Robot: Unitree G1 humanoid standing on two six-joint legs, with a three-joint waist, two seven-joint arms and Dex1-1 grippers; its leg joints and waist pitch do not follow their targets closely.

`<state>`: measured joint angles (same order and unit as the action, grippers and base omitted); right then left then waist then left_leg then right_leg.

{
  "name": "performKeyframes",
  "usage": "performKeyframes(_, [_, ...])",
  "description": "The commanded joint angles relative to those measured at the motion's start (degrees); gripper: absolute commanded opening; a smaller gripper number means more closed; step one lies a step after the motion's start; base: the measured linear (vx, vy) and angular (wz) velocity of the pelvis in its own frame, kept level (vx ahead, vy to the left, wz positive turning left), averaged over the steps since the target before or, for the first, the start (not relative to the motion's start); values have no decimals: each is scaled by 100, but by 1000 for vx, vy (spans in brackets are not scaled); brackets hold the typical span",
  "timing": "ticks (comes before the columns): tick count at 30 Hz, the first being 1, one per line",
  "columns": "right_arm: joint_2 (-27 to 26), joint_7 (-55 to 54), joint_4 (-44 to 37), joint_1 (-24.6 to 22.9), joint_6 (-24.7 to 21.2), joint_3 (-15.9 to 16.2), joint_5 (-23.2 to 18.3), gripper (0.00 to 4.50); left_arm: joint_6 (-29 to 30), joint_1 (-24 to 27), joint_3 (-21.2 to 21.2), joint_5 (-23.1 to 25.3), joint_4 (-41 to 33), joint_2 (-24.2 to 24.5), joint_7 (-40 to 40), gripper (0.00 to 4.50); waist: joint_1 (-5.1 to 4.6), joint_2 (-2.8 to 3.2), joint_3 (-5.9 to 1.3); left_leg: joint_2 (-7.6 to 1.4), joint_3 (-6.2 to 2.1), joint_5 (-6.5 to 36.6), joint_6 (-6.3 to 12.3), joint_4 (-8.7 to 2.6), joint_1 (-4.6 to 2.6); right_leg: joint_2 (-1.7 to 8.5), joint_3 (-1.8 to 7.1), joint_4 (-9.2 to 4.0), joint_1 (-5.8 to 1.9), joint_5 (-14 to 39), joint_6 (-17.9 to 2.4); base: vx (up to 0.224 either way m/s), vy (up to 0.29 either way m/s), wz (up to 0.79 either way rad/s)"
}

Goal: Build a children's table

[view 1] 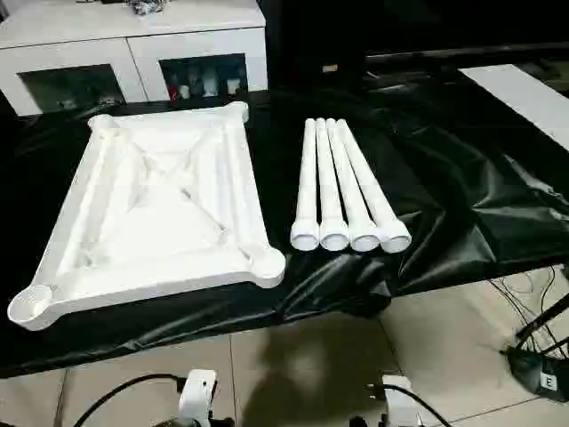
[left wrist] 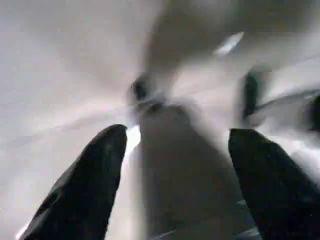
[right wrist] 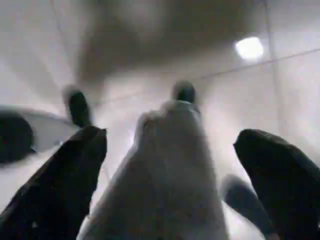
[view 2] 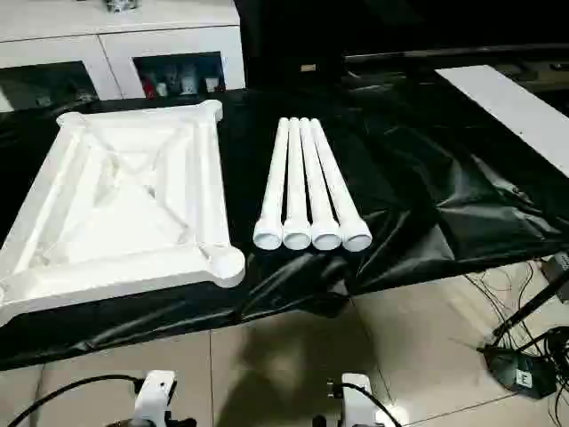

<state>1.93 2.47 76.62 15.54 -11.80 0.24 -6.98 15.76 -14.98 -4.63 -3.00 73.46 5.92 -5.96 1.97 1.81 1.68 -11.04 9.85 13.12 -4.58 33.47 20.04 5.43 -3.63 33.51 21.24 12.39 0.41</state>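
Wrist housings of both arms are seen lowest in the head views, hanging over the tiled floor short of the bench (view 1: 498, 222) edge. The left gripper (left wrist: 175, 175) is seen spread wide, its two black fingers (left wrist: 92, 175) well apart with nothing between them; the right gripper (right wrist: 170, 180) is likewise wide open and empty, both pointed down at the floor.

Ahead of both grippers, on the black sheet that covers the bench, the task's parts are laid out. The tabletop (view 1: 151, 209) lies ribbed side up, ahead of the left gripper and to its outer side, with a round corner socket (view 1: 265, 261) at its near corner on the side toward the right gripper. The four legs (view 1: 342, 182) lie side by side and touching, ahead of the right gripper and apart from the tabletop. Their long axes run almost straight away from the grippers, and their wide open ends (view 1: 349, 237) are turned toward the grippers at the near end of the row.

The right arm is judged the nearer to the legs. A grasp across a leg is judged to need the fingers set crosswise to that far-running axis. The outermost leg (view 1: 373, 182) offers one free side; the inner ones are hemmed in by neighbours. No leg is yet seated in any socket.
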Motion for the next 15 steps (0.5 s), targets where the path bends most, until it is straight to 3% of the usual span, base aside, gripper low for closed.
performKeyframes(1, [2,-129,70,6,-186,6,124,450,37,-1,-70,158,120,-140,223,362,28,-3,-171,-276,-55,967,342,-495,20,401,240,-406,-151,959,-1375,0,0,0])
performKeyframes(2, [8,-133,69,22,-196,40,157,450,16,-20,-87,173,115,-169,242,362,35,0,-174,-287,-52,938,305,-489,7,400,242,-401,-146,877,-1380,0,0,0])
performKeyframes(4, [9,-140,68,25,-196,58,176,450,15,-21,-91,176,115,-168,236,362,49,-51,-209,-271,-35,703,291,-451,3,373,234,-336,-168,303,-1460,0,0,0])
performKeyframes(5, [8,-147,68,24,-196,81,198,450,12,-19,-95,180,114,-166,228,362,55,-73,-240,-254,-38,336,405,-410,28,373,231,-260,-197,-255,-1552,0,0,0])
performKeyframes(7, [7,-148,68,22,-196,87,204,450,9,-18,-96,180,114,-165,224,362,54,-84,-237,-237,-23,98,597,-378,39,362,212,-230,-196,-679,-1645,0,0,0])
performKeyframes(10, [-8,-164,97,46,-210,40,250,450,-1,-46,-58,218,167,-174,217,362,55,-95,-236,-240,-14,90,799,-361,41,379,207,-235,-187,-621,-1723,0,0,0])
performKeyframes(13, [-24,-185,115,72,-245,-20,320,450,-4,-81,0,287,226,-189,234,362,57,-100,-208,-257,-12,376,750,-391,35,385,214,-279,-174,-133,-1694,0,0,0])
performKeyframes(15, [-34,-192,113,89,-267,-23,372,450,5,-92,21,316,243,-180,237,362,57,-105,-206,-258,-23,8,751,-358,83,369,221,-256,-132,-394,-1718,0,0,0])
